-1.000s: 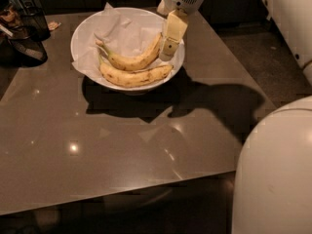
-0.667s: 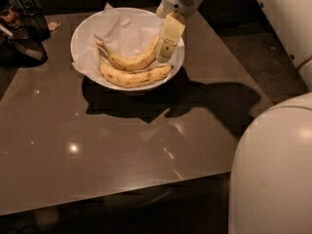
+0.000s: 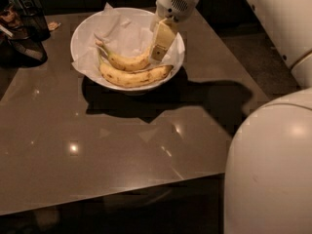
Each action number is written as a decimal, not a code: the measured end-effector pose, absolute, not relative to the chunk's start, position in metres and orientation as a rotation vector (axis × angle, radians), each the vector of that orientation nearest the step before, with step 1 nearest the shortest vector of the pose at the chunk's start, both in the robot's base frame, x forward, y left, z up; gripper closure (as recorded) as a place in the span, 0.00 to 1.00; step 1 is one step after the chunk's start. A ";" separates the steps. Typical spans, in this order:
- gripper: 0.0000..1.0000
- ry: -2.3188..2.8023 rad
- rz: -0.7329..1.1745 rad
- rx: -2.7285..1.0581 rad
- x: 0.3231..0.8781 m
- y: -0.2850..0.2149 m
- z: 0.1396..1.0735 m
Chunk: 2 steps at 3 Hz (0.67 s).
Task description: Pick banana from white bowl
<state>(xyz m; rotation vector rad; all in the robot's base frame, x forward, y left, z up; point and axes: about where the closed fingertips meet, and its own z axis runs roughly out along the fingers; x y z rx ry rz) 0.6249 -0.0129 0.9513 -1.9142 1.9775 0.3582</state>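
The white bowl (image 3: 87, 28) stands at the far middle of the brown table, lined with crumpled white paper (image 3: 124, 30). Two bananas lie in it: a shorter curved upper banana (image 3: 127, 62) and a longer lower banana (image 3: 134, 77) along the front rim. My gripper (image 3: 158, 56) reaches down from the white wrist (image 3: 176, 1) over the bowl's right side. Its tip is at the right end of the upper banana. Whether it touches the fruit does not show.
The glossy brown table (image 3: 112, 145) reaches to the front edge. Dark objects (image 3: 24, 28) stand at the far left corner. My white arm and base (image 3: 273, 169) fill the right side. The bowl and arm cast a shadow (image 3: 195, 99) to the right.
My gripper has moved a little left and down, closer to the right end of the upper banana. The bowl and both bananas have not moved.
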 end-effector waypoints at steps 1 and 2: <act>0.43 2.001 0.354 -1.909 0.625 -0.012 0.949; 0.45 2.031 0.355 -1.917 0.628 -0.012 0.940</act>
